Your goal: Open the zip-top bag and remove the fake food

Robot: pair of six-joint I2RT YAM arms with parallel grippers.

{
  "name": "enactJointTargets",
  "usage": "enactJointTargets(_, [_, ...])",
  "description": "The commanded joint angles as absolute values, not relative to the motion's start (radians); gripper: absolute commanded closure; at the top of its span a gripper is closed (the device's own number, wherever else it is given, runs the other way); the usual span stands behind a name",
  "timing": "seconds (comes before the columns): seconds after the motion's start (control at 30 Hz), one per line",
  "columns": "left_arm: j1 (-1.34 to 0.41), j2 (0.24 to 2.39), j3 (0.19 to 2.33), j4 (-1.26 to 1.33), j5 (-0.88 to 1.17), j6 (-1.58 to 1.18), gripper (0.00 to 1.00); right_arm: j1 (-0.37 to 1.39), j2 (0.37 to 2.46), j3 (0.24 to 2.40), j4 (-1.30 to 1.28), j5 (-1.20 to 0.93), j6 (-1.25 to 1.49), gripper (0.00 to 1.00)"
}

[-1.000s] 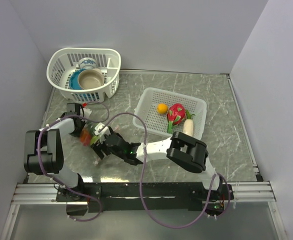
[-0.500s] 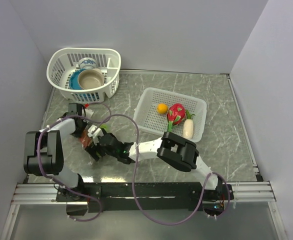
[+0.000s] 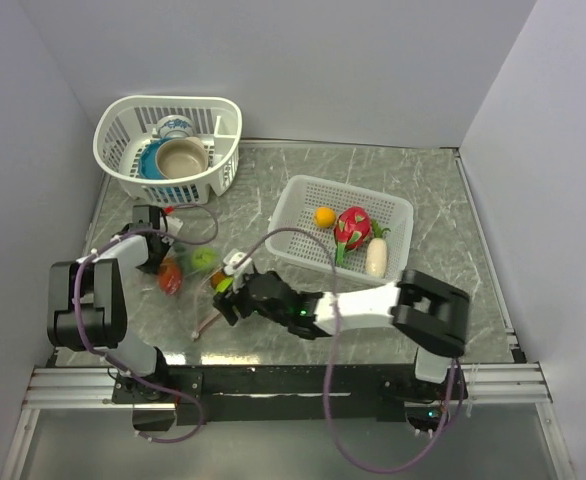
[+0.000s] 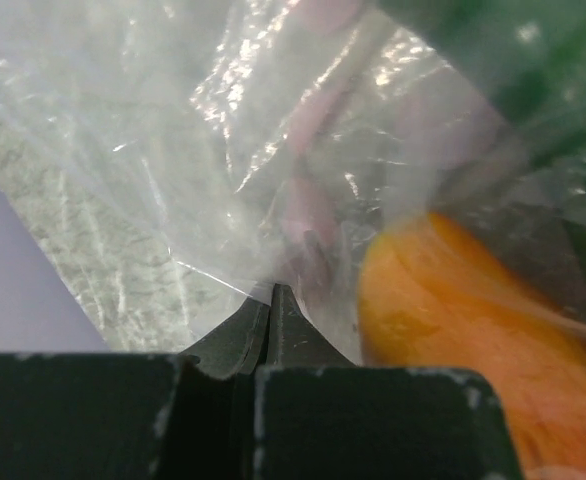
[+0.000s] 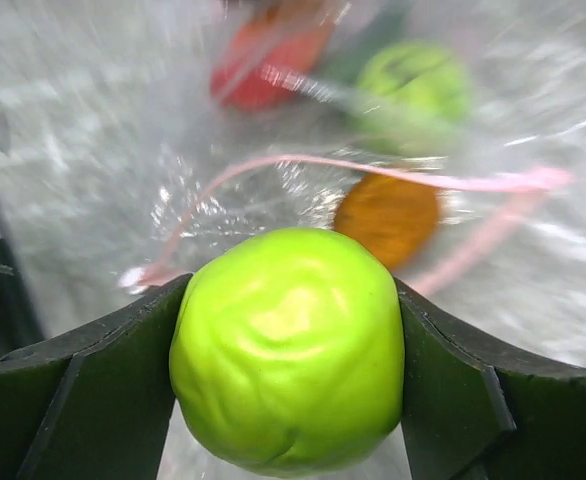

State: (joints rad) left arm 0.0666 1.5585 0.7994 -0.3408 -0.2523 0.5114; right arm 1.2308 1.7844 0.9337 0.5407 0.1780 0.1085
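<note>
The right gripper [image 5: 288, 385] is gripping a bright green, dimpled round fruit [image 5: 288, 330], its dark jaws standing wide around it and just clear of the bag's mouth. The left gripper [image 4: 270, 300] is pinching a fold of the zip-top bag [image 4: 163, 150] with its jaws pressed together at the bag's far-left end.

The bag is lying on the marbled grey surface [image 3: 453, 290] between the two grippers. It is showing clear, crinkled, glossy plastic, and its pale pink zipper strip [image 5: 373, 172] is looping open towards the right gripper. Through the plastic an orange piece [image 5: 386, 215], a red-orange piece [image 5: 268, 62] and a second green round piece [image 5: 415, 80] are showing, blurred.

To the right, a white mesh basket [image 3: 303, 190] is holding a pink-red dragon fruit [image 3: 352, 226], a small orange fruit [image 3: 324, 216] and a white oblong piece [image 3: 376, 257].
</note>
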Motion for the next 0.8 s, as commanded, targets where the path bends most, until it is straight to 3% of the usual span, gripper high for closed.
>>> enactJointTargets(0.0, [0.086,1.556,0.886,-0.389,-0.258,0.514,0.99,1.22,1.548,0.82,0.641,0.3,0.108,0.24])
enactJointTargets(0.27, [0.061,1.422,1.175,-0.814,0.149,0.4,0.99,0.994,1.35,0.735,0.558,0.501,0.186,0.24])
enactJointTargets(0.5, [0.02,1.371,1.333,-1.009,0.273,0.377,0.99,0.839,1.348,0.745,0.496,0.606,0.199,0.21])
enactJointTargets(0.6, [0.02,1.359,1.324,-1.049,0.288,0.383,0.99,0.81,1.371,0.756,0.46,0.62,0.231,0.16])
enactJointTargets(0.63, [0.02,1.341,1.313,-1.043,0.284,0.387,0.99,0.804,1.377,0.758,0.453,0.629,0.241,0.09])
enactJointTargets(0.77, [0.02,1.319,1.263,-1.016,0.239,0.394,0.99,0.799,1.393,0.756,0.442,0.626,0.256,0.0])
